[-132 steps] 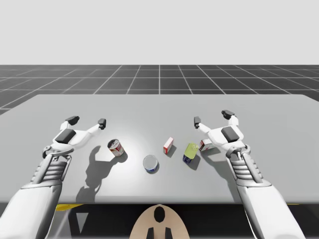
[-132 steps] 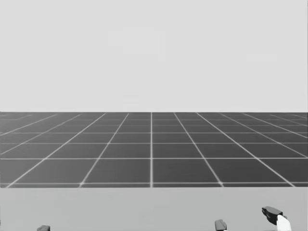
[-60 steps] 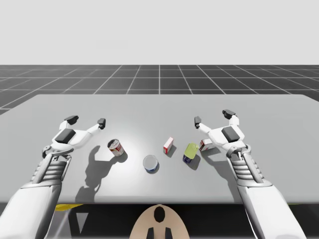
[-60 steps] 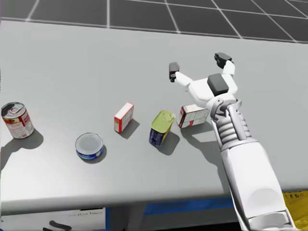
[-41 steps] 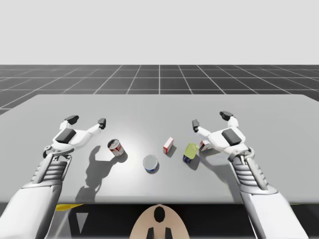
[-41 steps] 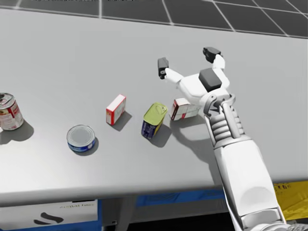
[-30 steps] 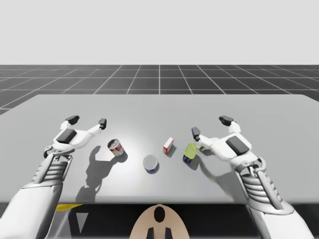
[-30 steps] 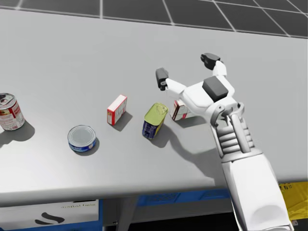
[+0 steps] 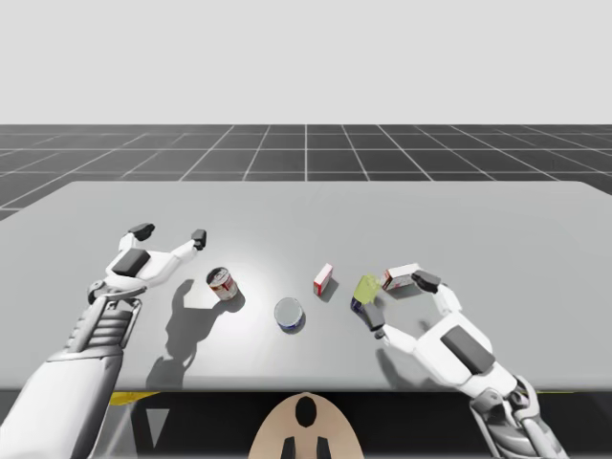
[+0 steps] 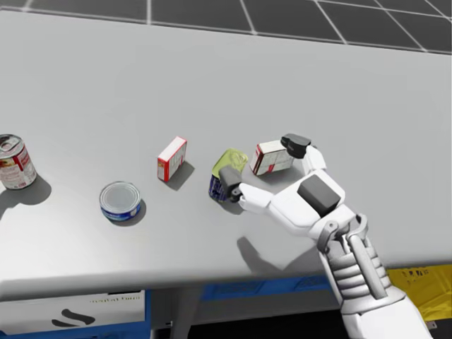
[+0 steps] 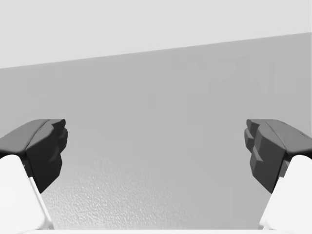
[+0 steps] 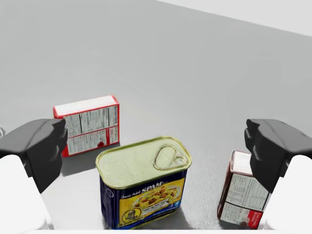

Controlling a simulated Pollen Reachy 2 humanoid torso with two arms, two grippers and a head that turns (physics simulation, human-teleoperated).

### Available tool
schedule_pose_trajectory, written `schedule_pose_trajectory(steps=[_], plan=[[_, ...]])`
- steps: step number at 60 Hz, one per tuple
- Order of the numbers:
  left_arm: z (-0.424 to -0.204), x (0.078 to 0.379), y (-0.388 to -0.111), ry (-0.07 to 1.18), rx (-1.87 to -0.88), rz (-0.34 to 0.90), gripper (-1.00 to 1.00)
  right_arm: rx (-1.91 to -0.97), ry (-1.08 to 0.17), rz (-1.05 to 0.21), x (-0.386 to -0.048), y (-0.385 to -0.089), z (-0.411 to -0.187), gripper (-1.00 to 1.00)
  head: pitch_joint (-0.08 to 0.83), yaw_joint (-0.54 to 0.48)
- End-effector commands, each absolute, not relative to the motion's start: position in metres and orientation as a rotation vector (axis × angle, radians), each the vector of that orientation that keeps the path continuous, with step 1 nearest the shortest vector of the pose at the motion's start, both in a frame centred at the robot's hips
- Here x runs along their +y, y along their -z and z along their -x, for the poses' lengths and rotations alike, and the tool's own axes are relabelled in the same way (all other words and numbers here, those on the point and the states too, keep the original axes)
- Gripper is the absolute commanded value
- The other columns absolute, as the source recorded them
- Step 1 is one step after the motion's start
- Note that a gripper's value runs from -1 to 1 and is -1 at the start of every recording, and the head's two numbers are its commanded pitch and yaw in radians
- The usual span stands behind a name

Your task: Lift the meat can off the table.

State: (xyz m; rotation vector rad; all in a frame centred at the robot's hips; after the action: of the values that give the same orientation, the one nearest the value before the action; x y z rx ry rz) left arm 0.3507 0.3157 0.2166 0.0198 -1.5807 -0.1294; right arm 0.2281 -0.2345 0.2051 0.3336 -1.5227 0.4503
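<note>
Bright, even light falls from above, laying soft grey shadows on the pale table [image 9: 516, 220] under my right gripper [image 9: 397, 296] and beside the blue rectangular can [image 12: 144, 187] just ahead of it.

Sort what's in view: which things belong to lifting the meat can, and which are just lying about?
Job in hand: meat can, blue with a yellow-green lid; right gripper, jaws open, the can ahead between them.

Lying about: red-and-white round can; flat blue round can; red-and-white box toward the round cans; red-and-white box on the other side; left gripper, jaws open.
</note>
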Motion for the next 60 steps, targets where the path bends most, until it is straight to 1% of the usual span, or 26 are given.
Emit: schedule_pose_trajectory(steps=[1, 8, 18, 37, 46, 60], plan=[[-0.351, 0.315, -0.215, 0.132, -1.578, -0.023, -1.00, -1.493, -0.460, -0.366, -0.232, -0.181, -0.217, -1.00, 0.704, -0.23], [-0.351, 0.315, -0.215, 0.133, -1.576, -0.025, -1.00, -1.477, -0.472, -0.378, -0.229, -0.170, -0.218, -1.00, 0.704, -0.23], [-0.352, 0.315, -0.215, 0.133, -1.576, -0.026, -1.00, -1.431, -0.474, -0.401, -0.224, -0.155, -0.224, -1.00, 0.707, -0.23], [-0.352, 0.315, -0.215, 0.129, -1.579, -0.030, -1.00, -1.337, -0.442, -0.413, -0.220, -0.135, -0.251, -1.00, 0.706, -0.23], [-0.352, 0.315, -0.215, 0.127, -1.581, -0.032, -1.00, -1.328, -0.441, -0.396, -0.218, -0.133, -0.262, -1.00, 0.703, -0.22], [-0.352, 0.315, -0.216, 0.127, -1.583, -0.036, -1.00, -1.315, -0.481, -0.374, -0.209, -0.136, -0.281, -1.00, 0.702, -0.22]])
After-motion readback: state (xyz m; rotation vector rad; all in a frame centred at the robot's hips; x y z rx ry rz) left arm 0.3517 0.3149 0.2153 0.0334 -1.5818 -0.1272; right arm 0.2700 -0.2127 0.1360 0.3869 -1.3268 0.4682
